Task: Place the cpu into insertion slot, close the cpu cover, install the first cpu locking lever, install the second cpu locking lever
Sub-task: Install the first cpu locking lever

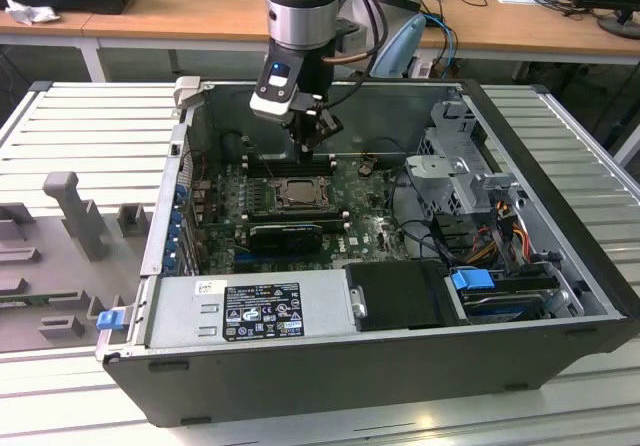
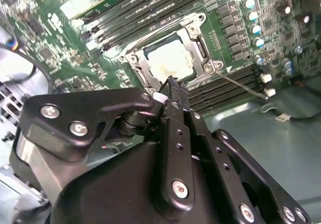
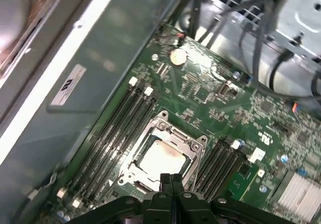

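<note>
The cpu [image 2: 168, 61] [image 3: 163, 156] [image 1: 298, 194] lies flat in the socket on the green motherboard, its pale metal top showing. The cpu cover [image 2: 199, 42] [image 3: 194, 144] is a metal frame lying down around the chip. A thin locking lever [image 2: 241, 85] sticks out from one socket corner, across the memory slots. My gripper [image 2: 173, 86] [image 3: 170, 180] [image 1: 318, 138] hangs just above one edge of the socket. Its fingers are shut together with nothing between them.
Black memory slots [image 3: 118, 128] flank the socket on both sides. The open computer case has tall walls [image 1: 185, 126], a drive cage with cables [image 1: 465, 176] at the exterior view's right and a power supply [image 1: 250, 311] in front. Grey fixtures [image 1: 75, 211] stand on the table.
</note>
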`<state>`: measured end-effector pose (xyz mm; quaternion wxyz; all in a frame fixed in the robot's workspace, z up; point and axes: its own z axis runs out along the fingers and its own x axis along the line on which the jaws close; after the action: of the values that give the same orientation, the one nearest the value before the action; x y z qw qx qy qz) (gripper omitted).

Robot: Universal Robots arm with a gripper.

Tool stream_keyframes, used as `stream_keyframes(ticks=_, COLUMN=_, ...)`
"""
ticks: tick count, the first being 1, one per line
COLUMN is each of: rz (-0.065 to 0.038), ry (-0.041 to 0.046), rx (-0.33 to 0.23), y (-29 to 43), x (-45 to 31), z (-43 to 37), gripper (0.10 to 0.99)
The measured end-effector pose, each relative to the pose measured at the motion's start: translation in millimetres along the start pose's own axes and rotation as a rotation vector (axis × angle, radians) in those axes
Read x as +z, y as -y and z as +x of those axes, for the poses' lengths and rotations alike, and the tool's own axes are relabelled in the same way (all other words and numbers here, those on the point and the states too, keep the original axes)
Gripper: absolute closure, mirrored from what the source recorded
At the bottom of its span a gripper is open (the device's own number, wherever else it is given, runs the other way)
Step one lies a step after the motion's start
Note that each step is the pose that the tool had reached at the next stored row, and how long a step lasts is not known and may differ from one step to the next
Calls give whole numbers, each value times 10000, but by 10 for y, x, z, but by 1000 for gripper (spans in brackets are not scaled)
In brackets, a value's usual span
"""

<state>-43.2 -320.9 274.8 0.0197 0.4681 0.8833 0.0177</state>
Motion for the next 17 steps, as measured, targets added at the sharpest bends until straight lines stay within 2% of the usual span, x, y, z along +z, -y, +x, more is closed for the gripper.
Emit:
stream_keyframes(ticks=9, rz=-31, ry=-90, rx=-1907, y=1, x=16, z=1, gripper=980)
stream_keyframes(ticks=17, rz=-55, ry=-153, rx=-3194, y=1, x=15, z=0, gripper=980)
